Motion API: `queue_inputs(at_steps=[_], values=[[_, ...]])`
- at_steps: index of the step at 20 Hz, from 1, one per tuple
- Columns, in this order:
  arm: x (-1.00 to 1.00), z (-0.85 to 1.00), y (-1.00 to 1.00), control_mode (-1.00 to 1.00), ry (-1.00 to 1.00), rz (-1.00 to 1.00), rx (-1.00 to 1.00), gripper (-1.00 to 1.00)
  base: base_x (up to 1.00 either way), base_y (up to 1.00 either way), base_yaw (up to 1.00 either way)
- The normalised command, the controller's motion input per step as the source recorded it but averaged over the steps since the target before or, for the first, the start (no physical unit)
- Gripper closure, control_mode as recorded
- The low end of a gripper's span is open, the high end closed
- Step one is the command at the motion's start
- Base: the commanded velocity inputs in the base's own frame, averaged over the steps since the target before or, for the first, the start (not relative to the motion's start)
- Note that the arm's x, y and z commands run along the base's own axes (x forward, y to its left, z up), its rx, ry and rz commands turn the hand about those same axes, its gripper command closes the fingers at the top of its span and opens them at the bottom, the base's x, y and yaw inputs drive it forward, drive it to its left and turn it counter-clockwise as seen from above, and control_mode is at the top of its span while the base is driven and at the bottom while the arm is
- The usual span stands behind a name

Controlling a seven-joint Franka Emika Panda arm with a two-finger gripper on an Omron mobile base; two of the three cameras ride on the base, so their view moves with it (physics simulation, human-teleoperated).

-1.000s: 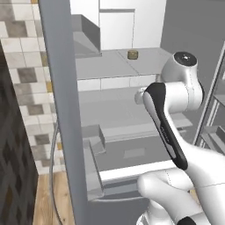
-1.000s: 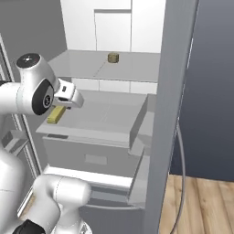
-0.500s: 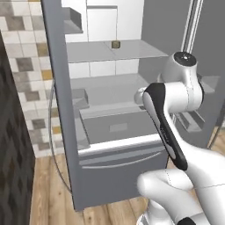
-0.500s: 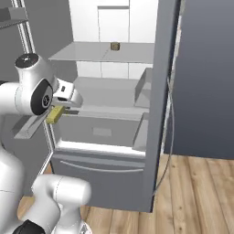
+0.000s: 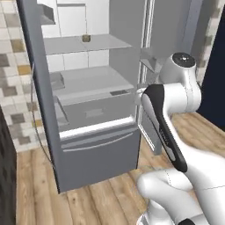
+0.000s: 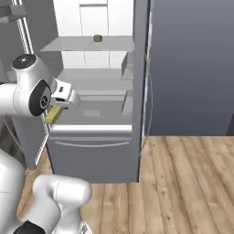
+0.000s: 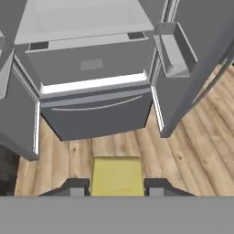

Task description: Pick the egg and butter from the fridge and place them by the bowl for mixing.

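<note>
My gripper (image 7: 117,186) is shut on the butter (image 7: 117,175), a pale-yellow block clamped between the two dark fingertips. From the right base view the gripper (image 6: 58,109) hangs in front of the open fridge (image 6: 91,151), with the butter (image 6: 53,114) sticking out below the hand. The grey fridge (image 5: 96,145) stands with both doors swung wide, its pale shelves and a closed drawer (image 7: 91,64) showing. The egg and the bowl are out of view.
A small brownish lump (image 6: 97,38) sits on the upper shelf (image 5: 94,44). The right fridge door (image 7: 192,68) carries a bin (image 7: 171,50) and juts toward me. Wooden floor (image 6: 183,183) stretches to the right. A tiled wall (image 5: 13,79) stands left of the fridge.
The whole picture has shifted: the base has backed away from the fridge, which now looks smaller and farther off. The butter stays clamped in the gripper.
</note>
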Motion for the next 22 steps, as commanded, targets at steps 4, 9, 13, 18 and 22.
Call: queue_inputs(at_steps=[4, 9, 13, 18, 22], values=[[0.0, 0.0, 0.0, 1.0, 0.0, 0.0, 0.0, 1.0, -0.25, 0.03, -0.82], [0.0, 0.0, 0.0, 1.0, 0.0, 0.0, 0.0, 1.0, 0.0, 0.03, -1.0], [0.0, 0.0, 0.0, 1.0, 0.0, 0.0, 0.0, 1.0, 0.0, 0.03, -1.0], [0.0, 0.0, 0.0, 1.0, 0.0, 0.0, 0.0, 1.0, 0.0, 0.01, -0.99], [0.0, 0.0, 0.0, 1.0, 0.0, 0.0, 0.0, 1.0, 0.31, 0.06, -0.7]])
